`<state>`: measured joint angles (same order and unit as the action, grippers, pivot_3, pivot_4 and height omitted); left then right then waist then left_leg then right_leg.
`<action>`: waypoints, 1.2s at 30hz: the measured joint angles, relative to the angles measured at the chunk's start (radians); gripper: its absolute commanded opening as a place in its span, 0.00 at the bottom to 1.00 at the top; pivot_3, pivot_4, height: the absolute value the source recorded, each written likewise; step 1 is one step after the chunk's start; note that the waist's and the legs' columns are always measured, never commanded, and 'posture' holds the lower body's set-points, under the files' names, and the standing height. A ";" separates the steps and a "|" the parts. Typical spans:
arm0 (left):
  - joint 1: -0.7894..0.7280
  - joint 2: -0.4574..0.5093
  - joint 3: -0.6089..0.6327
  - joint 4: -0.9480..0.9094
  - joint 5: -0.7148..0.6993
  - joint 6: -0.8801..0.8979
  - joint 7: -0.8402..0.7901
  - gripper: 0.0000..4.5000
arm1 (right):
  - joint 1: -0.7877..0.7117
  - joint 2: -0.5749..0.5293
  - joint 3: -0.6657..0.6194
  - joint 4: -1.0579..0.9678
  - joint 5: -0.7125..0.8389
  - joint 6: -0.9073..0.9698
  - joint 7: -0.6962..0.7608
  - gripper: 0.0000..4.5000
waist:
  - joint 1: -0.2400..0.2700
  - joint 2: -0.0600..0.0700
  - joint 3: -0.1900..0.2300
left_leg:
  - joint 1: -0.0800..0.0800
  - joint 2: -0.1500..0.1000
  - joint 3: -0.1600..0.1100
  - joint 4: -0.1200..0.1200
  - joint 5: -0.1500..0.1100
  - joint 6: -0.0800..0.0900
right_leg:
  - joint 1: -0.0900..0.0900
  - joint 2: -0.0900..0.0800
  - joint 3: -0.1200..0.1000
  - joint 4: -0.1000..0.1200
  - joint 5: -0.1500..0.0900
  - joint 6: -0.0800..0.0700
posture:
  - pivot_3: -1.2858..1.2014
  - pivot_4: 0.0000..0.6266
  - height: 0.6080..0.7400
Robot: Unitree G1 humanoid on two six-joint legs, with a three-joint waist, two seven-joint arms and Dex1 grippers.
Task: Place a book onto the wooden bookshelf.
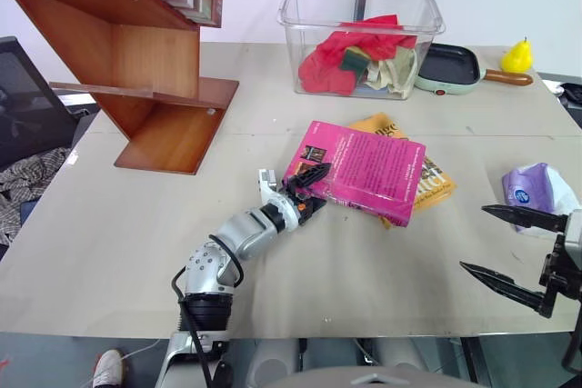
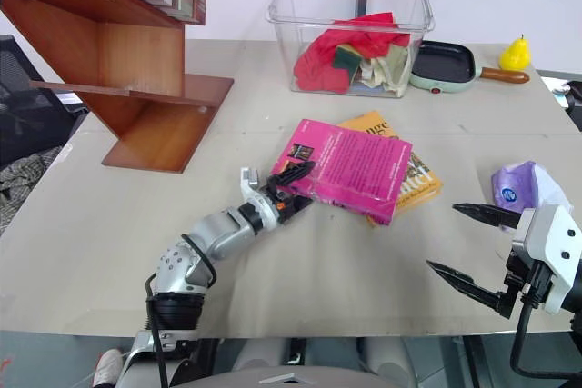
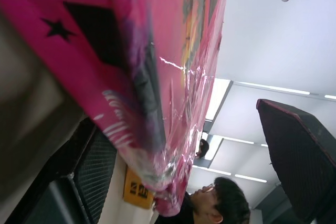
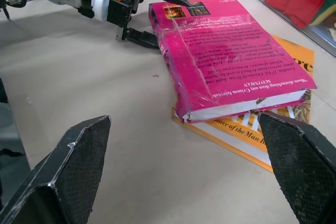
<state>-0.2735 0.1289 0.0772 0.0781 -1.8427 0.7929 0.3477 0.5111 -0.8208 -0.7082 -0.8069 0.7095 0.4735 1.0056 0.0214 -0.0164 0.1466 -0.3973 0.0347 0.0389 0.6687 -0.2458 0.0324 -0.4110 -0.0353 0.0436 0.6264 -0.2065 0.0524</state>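
Okay, risks, near to far. Right gripper [image 1: 509, 247] hangs at the near right, released and holding nothing, just near of a purple tissue pack [image 1: 538, 190]; no threat unless it swings left into the books.

Left gripper [image 1: 307, 190] is at the pink book's [image 1: 362, 170] near-left corner, spread wide, one finger over the cover and one at the counter [image 1: 118, 243] below that corner; nothing clamped yet. The book lies mid-counter, stacked on a yellow-orange book [image 1: 427, 181]. Probably:
- closing on just a corner lets a thick paperback droop or twist out
- the lower finger could catch the yellow-orange book and drag it along
- glossy cover, may slip.

The bookshelf [image 1: 155, 88] sits far left, well apart from the book; long carry, and its slanted boards could let the book slide off.
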 measured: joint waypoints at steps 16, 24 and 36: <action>-0.165 -0.102 0.096 0.214 0.355 0.008 -0.245 0.40 | -0.036 0.044 0.043 -0.016 -0.005 -0.013 -0.066 1.00 | -0.008 0.001 -0.001 | -0.002 -0.012 -0.020 0.000 -0.002 -0.003 | 0.003 -0.003 -0.002 -0.002 -0.001 0.001 | 0.52 0.24 1.00; -0.165 -0.107 0.151 0.204 0.401 0.062 -0.290 0.07 | -0.107 0.062 0.109 -0.018 0.017 -0.018 -0.123 1.00 | -0.008 -0.001 0.000 | -0.002 -0.012 -0.023 -0.001 -0.002 -0.003 | 0.002 -0.002 -0.003 -0.002 -0.001 0.001 | 0.52 0.24 1.00; -0.151 -0.114 0.177 0.107 0.466 0.094 -0.294 0.07 | -0.176 0.071 0.175 -0.001 0.026 -0.020 -0.160 1.00 | -0.008 -0.008 0.007 | -0.008 -0.012 -0.025 -0.002 0.000 0.000 | -0.002 -0.002 -0.002 -0.003 -0.001 0.002 | 0.52 0.24 1.00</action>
<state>-0.4246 0.0150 0.2546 0.1854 -1.3771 0.8869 0.0539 0.3353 -0.7498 -0.5331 -0.8083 0.7356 0.4535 0.8453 0.0131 -0.0249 0.1535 -0.4055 0.0231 0.0135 0.6665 -0.2459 0.0322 -0.4132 -0.0371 0.0416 0.6233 -0.2080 0.0547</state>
